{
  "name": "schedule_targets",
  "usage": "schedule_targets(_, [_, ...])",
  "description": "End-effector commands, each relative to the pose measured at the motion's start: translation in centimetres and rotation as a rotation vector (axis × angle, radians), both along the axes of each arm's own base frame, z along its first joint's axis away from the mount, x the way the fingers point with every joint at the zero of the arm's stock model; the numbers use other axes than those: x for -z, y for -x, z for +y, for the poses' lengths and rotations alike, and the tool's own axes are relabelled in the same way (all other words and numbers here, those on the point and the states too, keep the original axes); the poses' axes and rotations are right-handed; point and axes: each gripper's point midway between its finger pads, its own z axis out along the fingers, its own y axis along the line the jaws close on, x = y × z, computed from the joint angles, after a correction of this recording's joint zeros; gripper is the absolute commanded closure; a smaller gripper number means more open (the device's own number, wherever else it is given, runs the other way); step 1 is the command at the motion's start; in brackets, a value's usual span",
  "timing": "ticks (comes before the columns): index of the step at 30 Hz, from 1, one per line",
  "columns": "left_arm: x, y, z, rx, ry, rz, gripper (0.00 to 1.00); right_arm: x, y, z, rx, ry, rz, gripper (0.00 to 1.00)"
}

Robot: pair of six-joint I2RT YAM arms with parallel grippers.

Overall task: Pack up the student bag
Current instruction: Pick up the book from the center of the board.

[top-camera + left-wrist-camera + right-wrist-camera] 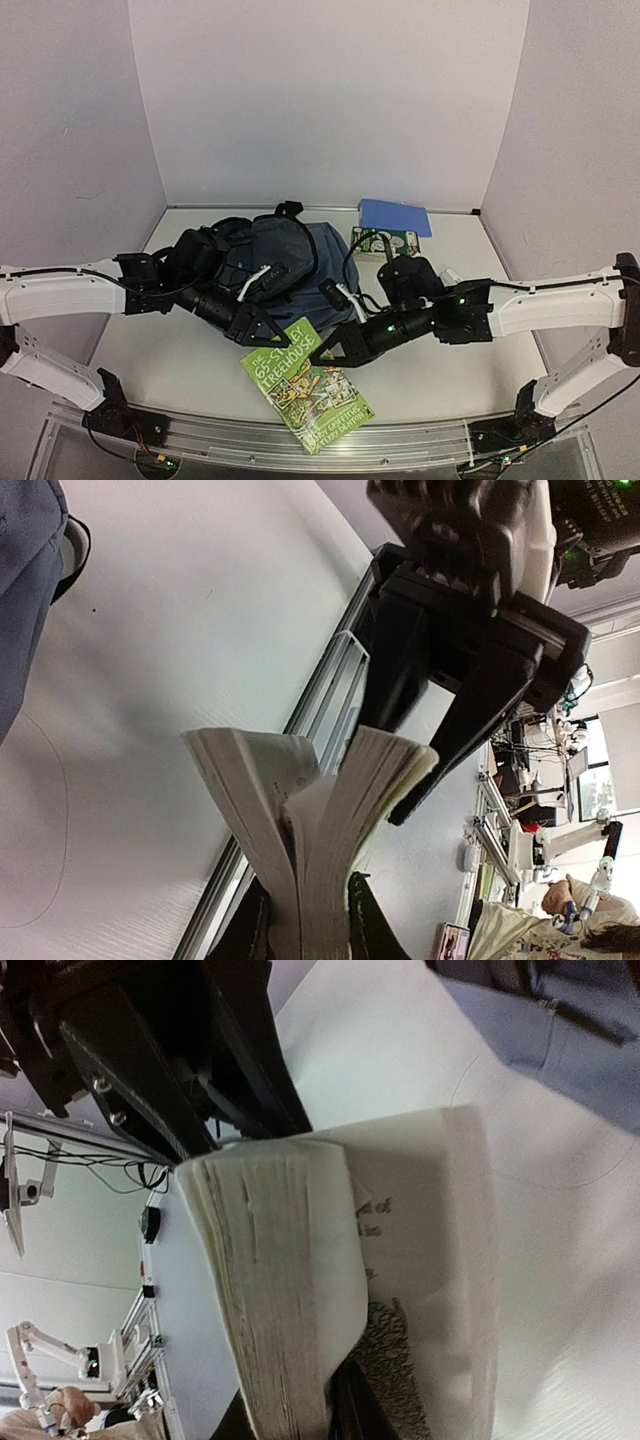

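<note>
The bag (pixel 268 262) lies slumped at the middle of the table (pixel 455 372), toward its far edge. It sits just behind both grippers and a little to the left. The book (pixel 306 386) is a green paperback at the near middle, and its long axis runs from far-left to near-right. Its far short end points at the bag, and both tools meet at that end. The left gripper (pixel 278 338) is pinching the book, with a finger flat against each side of the page block, which fans apart above the grip. The right gripper (pixel 322 352) faces it with its jaws set around part of the same pages, but I cannot tell whether they press or merely bracket them. I also cannot tell whether the book's near end rests on the table. The left arm reaches across the front of the bag, so it looks the nearer one to carry the book back and in. That would likely be a short lift away from the near edge. No view shows the bag's mouth plainly, so the entry angle is a guess. A blue notebook (pixel 395 215) and a second book (pixel 384 243) lie at the far right, beside the bag. The table is smooth and white, with a metal rail (pixel 400 438) along its near edge. Pale walls close in the far side and both ends.
</note>
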Motion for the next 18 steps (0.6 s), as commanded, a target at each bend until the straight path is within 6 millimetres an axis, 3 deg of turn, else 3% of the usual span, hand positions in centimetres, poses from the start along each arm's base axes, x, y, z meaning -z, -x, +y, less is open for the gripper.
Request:
schedule_targets(1, [-0.4, -1.1, 0.9, -0.073, 0.012, -0.002, 1.00, -7.6, -4.7, -0.5, 0.179, -0.175, -0.172, 0.56])
schedule_targets(3, [-0.8, -2.5, 1.7, -0.147, 0.016, -0.008, 1.00, -7.4, -6.5, -1.6, 0.261, -0.146, -0.183, 0.33])
schedule_targets(8, [-3.6, -6.2, 4.6, -0.332, 0.082, -0.037, 1.00, -7.5, -11.3, -4.3, 0.437, -0.104, -0.185, 0.12])
schedule_targets(14, [-8.1, -11.2, 8.8, -0.537, 0.115, -0.066, 1.00, -5.2, -16.8, -5.6, 0.600, 0.054, -0.194, 0.07])
schedule_targets(16, [-9.3, -12.8, 10.5, -0.598, 0.122, -0.070, 1.00, -4.2, -18.2, -4.8, 0.613, 0.104, -0.207, 0.08])
schedule_targets(18, [-9.9, -14.9, 12.8, -0.681, 0.126, -0.077, 1.00, -4.2, -19.4, -3.4, 0.601, 0.111, -0.222, 0.19])
